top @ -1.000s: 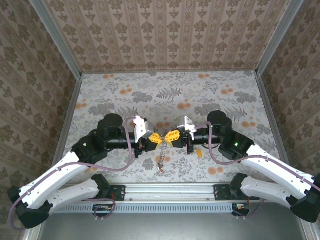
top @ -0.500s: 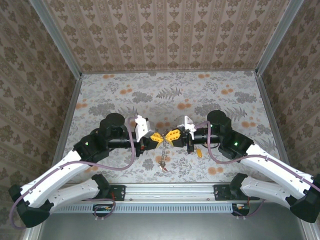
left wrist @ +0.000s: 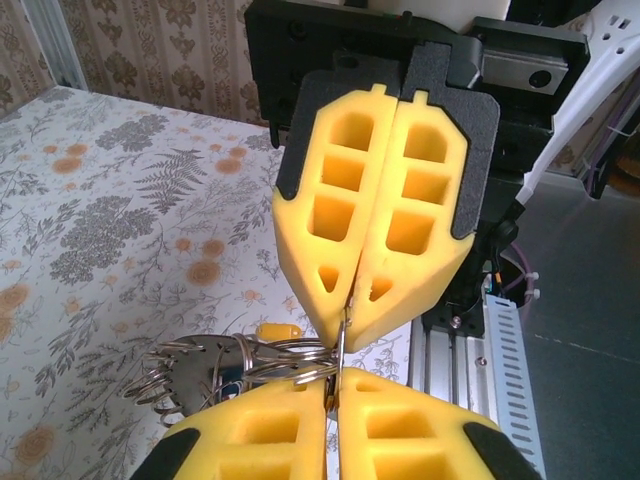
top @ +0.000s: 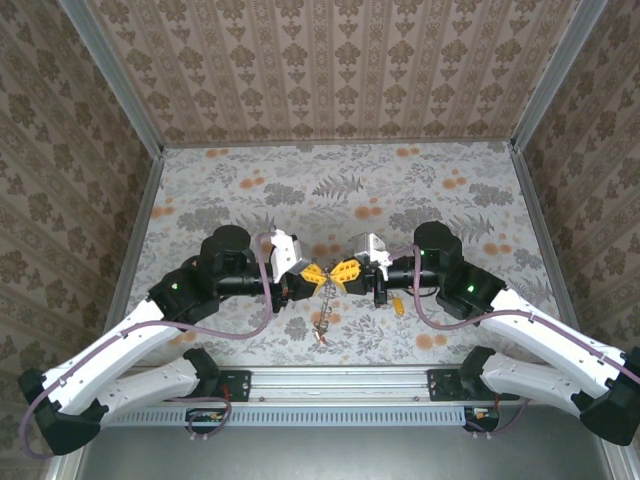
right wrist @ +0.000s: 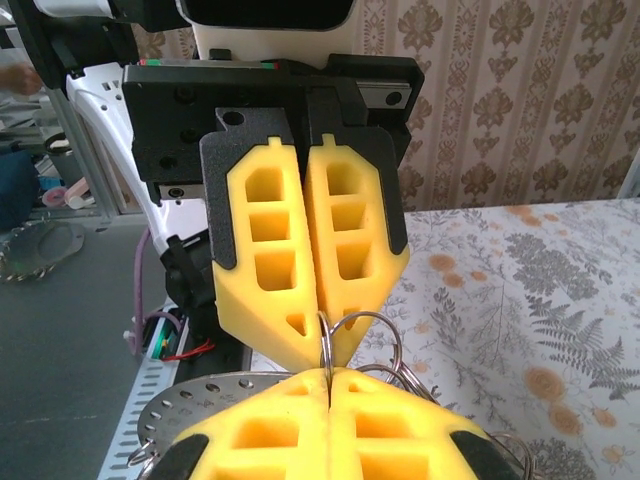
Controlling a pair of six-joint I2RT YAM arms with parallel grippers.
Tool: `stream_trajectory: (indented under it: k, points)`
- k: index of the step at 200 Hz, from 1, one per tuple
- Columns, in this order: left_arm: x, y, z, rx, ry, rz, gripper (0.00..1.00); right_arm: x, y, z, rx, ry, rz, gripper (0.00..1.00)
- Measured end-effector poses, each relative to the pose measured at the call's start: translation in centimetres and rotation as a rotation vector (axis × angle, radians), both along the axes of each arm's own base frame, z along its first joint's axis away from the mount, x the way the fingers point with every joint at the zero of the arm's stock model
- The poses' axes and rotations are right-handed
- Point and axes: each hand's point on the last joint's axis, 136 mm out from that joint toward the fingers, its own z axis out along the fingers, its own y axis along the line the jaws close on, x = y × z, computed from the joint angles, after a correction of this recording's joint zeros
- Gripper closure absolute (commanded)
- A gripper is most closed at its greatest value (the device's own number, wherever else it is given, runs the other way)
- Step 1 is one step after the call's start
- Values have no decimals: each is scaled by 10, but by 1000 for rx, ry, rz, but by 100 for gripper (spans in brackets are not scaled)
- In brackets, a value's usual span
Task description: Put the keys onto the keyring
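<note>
Links of the keyring [top: 325, 310] are seen hanging at the middle of the table's [top: 250, 190] near edge, with a small cluster at the lower end that is too small to make out. Just to the right, a yellow-tagged key [top: 398, 305] is laid flat on the table, apart from the ring. Further back, the left gripper [top: 318, 275] and right gripper [top: 342, 272] are met tip to tip, the right one clamped tight on the keyring's thin wire, the left one slightly open around it. Wire loops [left wrist: 190, 365] are bunched beside the left fingertips.
</note>
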Motion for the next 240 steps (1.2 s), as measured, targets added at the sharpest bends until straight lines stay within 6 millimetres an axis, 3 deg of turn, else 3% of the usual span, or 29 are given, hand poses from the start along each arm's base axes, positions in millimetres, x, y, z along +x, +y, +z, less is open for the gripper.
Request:
stream_trajectory:
  k: [13,67,92,104,136,170,198,240]
  points:
    - [1,0,0,-1,4,2,100,0,0,0,0,-8,1,100]
    - [3,1,1,-8,-4,-3,100,1,0,1,5,-41,0,100]
    - [3,0,-4,16,-13,-18,100,0,-1,-4,-6,-46,-5,74]
    - [5,-1,-6,39,-23,-20,100,-1,-2,-7,-14,-46,-6,66]
    - [11,2,-15,100,-62,-5,100,-3,-10,-11,-14,-27,-54,52]
    - [12,5,-28,189,-113,8,100,2,-27,-12,-4,-9,-163,51]
    - [13,7,-41,247,-131,8,100,26,-46,-37,-51,91,-363,51]
    - [9,5,-55,310,-146,-14,100,52,-82,-112,-177,352,-656,51]
